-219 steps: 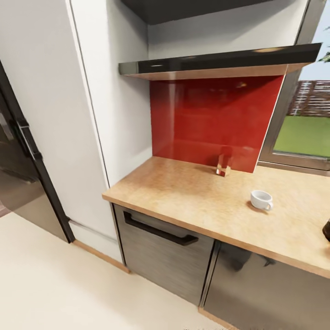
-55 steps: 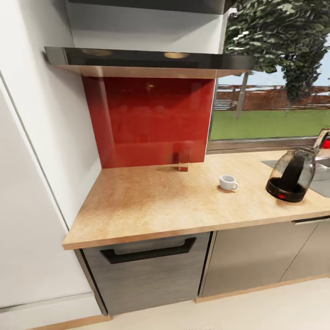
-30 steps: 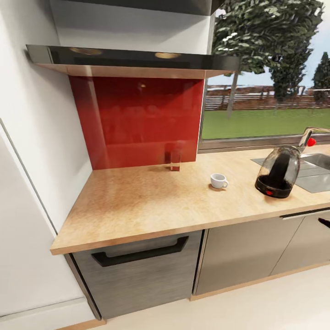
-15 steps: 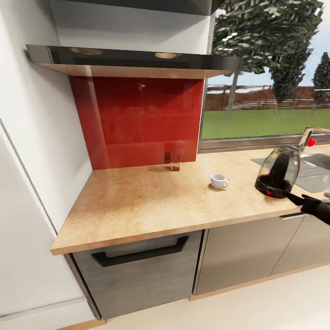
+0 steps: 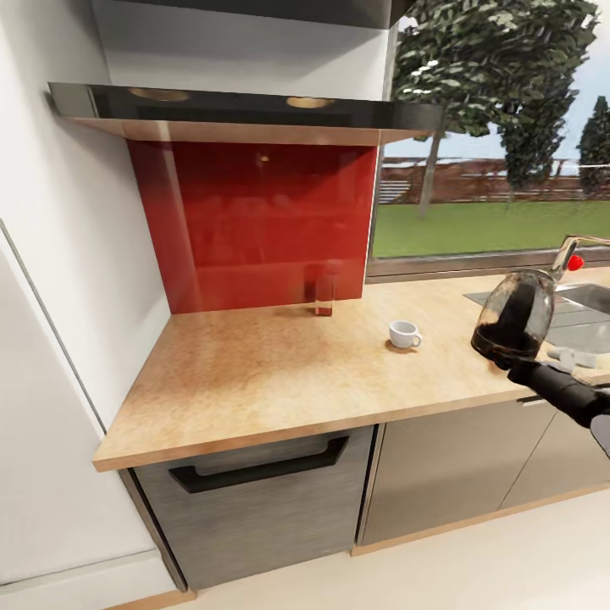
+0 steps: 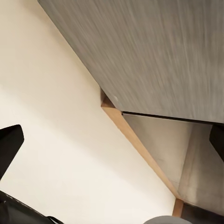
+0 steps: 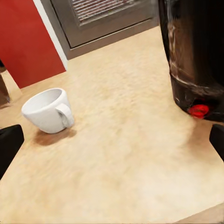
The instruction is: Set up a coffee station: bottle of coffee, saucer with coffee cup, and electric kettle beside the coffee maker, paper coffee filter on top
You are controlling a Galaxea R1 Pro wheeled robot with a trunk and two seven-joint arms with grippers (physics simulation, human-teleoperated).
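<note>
No legible text, labels, brand marks, numbers or signs appear on any surface or object in the head or wrist views.

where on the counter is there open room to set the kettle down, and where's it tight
The widest bare stretch of the kitchen countertop runs from the white wall on the left to the coffee cup, in front of the red backsplash. A narrower gap lies between the cup and the electric kettle. It is tight by the sink, where the right gripper is at the kettle's base.
</note>
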